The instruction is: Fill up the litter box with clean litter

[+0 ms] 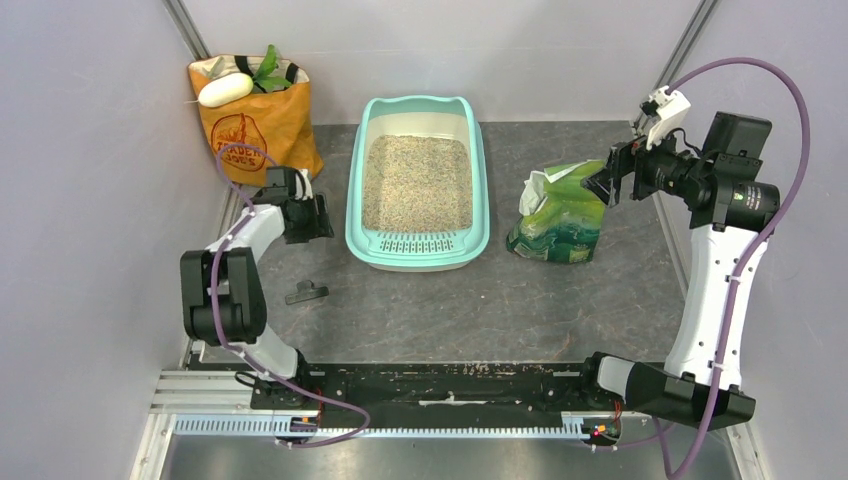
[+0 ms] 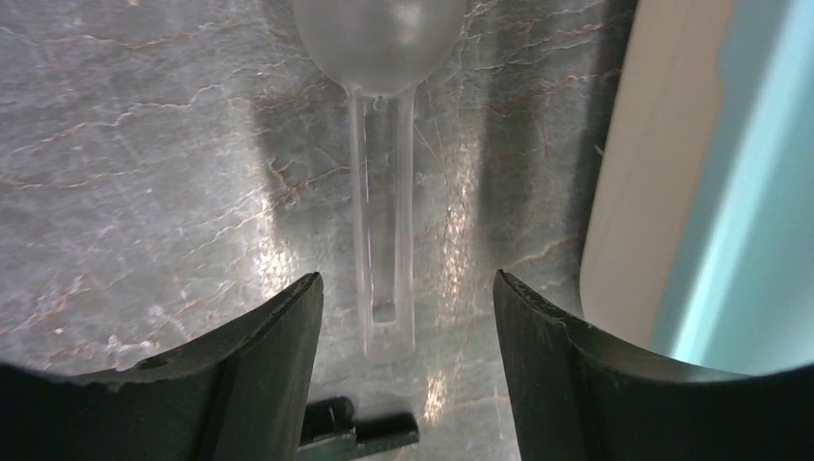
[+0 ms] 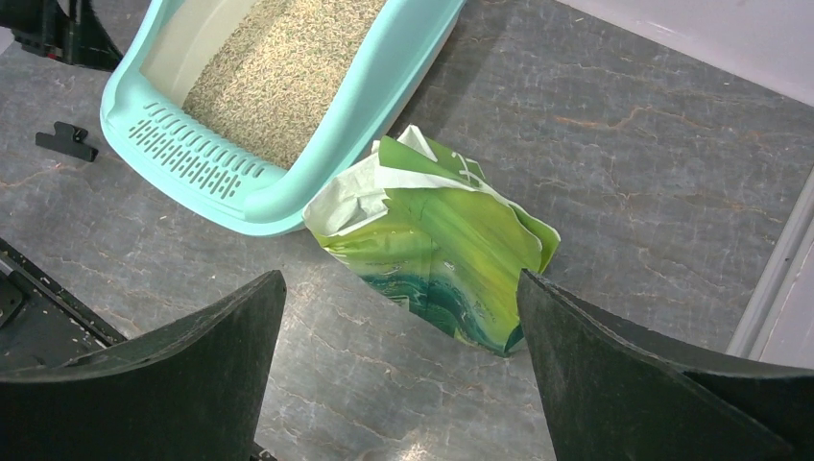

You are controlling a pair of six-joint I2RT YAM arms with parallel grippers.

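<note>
The mint-teal litter box [image 1: 355,205] lies mid-table, its grate step toward me. Beige clean litter [image 1: 417,185] covers its floor; it also shows in the right wrist view [image 3: 278,67]. My left gripper [image 1: 316,216] is open and low beside the box's left wall [image 2: 710,192]. Between its fingers [image 2: 403,288] a clear plastic scoop [image 2: 382,221] lies on the table, untouched. My right gripper [image 1: 599,185] is open and empty, raised above the green printed bag [image 1: 560,215], which stands crumpled and open at the top [image 3: 442,250].
An orange paper grocery bag [image 1: 255,125] stands at the back left. A small black clip [image 1: 306,292] lies on the table left of the box's front and shows in the wrist views [image 2: 355,427] [image 3: 67,141]. Grey walls close both sides.
</note>
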